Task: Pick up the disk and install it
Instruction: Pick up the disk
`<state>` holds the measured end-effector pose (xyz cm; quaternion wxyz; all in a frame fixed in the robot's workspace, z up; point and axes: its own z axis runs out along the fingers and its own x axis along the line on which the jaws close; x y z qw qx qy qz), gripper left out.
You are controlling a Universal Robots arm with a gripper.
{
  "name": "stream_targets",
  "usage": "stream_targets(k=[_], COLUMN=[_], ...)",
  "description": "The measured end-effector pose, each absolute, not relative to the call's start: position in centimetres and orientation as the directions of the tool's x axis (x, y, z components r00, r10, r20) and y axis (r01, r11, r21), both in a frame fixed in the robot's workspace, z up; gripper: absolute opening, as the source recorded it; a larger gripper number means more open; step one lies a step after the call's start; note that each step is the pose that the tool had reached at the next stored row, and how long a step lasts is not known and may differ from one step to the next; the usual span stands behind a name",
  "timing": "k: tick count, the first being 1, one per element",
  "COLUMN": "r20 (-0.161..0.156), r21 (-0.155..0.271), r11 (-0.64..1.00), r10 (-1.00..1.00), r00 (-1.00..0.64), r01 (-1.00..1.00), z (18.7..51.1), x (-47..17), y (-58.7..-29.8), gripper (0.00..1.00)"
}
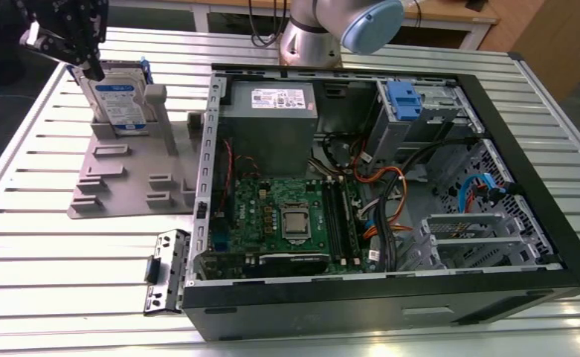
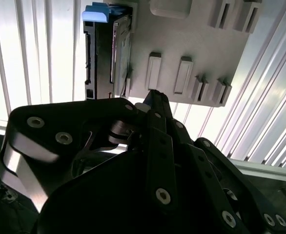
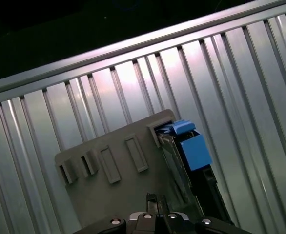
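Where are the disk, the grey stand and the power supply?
disk [image 1: 117, 104]: exterior view, on its white-and-blue label.
stand [image 1: 126, 169]: exterior view, on its bare flat base.
power supply [image 1: 270, 137]: exterior view, on its grey face below the sticker.

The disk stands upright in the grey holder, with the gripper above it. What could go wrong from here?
1. The gripper hangs over the disk, toward one edge; a descent off centre could strike its top edge.
2. The disk stands in a slot of the grey holder; a tilted pull might jam it or lift the holder with it.
3. Loose cables lie inside the computer case; they could snag a carried disk.
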<state>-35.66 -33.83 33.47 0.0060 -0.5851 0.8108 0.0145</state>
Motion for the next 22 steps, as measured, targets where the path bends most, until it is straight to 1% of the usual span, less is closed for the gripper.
stream_targets(k=[22], r20=[-0.027], r21=[0.017], r11=[0.190], r10=[-0.981], r00=[-0.190], r01=[-0.982], z=[33.47], x=[-35.66], y=[-33.83], gripper=[0.10])
